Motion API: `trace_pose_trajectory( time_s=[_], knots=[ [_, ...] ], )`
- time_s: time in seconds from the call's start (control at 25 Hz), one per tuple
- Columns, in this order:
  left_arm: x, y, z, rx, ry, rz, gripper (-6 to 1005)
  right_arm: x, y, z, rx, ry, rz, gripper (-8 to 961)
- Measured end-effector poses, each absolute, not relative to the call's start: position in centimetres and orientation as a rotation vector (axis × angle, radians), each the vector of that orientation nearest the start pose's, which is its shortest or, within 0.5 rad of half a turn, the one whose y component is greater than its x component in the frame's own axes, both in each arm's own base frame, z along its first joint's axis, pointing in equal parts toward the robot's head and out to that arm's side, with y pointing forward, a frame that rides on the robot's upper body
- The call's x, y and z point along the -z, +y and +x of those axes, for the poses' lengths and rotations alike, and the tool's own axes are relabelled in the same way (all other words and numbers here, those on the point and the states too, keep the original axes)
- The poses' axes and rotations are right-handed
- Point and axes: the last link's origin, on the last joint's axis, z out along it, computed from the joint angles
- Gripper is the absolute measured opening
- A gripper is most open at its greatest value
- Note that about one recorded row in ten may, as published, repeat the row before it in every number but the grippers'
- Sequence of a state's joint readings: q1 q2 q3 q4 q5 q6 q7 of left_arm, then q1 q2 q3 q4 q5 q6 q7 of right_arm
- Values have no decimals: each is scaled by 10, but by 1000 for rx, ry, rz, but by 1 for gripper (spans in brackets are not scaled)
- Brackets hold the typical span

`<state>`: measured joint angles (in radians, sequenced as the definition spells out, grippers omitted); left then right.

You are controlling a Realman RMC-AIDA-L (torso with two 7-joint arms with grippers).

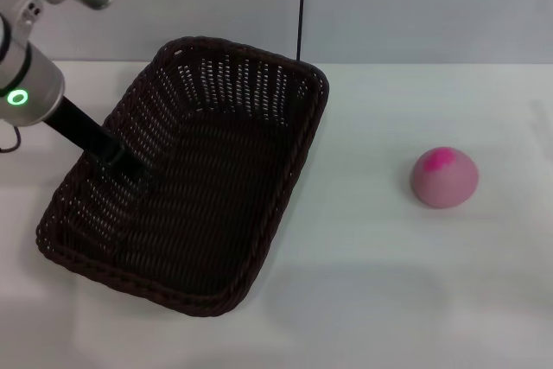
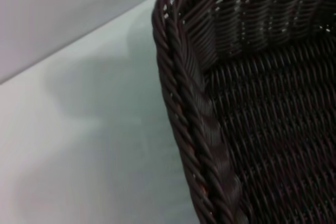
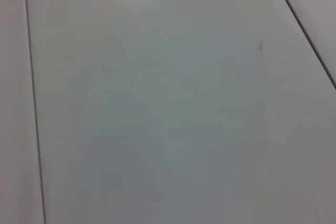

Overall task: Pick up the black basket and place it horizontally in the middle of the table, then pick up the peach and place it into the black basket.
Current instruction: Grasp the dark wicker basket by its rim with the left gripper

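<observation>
The black basket point(image 1: 199, 187) lies at a diagonal on the left half of the white table point(image 1: 389, 300), its long side running from front left to back right. My left gripper point(image 1: 128, 166) reaches in from the left and is part open at the basket's left wall, by the braided rim. The rim runs down the middle of the left wrist view point(image 2: 194, 108). The peach point(image 1: 444, 177), dusty pink with a magenta patch, sits alone on the table to the right, well apart from the basket. My right gripper is out of view; its wrist view shows only bare pale surface.
A thin black cable point(image 1: 301, 6) hangs down the grey wall behind the basket's far corner. The table's back edge runs just behind the basket. Bare tabletop lies between the basket and the peach.
</observation>
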<state>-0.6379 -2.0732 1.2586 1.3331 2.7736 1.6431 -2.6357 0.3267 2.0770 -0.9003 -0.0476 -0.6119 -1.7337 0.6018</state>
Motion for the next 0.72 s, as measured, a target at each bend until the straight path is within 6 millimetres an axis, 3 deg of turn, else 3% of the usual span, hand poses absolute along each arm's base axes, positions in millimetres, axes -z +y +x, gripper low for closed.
trace_pose_trajectory(
  time_s=[0.28, 0.52, 0.72],
  knots=[
    [-30, 366, -199, -623, -1078, -2394, 649, -40, 266, 321, -1243, 450, -1489, 637],
    [-21, 366, -195, -670, -958, -2416, 431, -41, 265, 323, -1236, 453, -1488, 637],
    [-19, 366, -192, -696, -828, -2446, 309, -41, 264, 324, -1232, 454, -1486, 637]
  ],
)
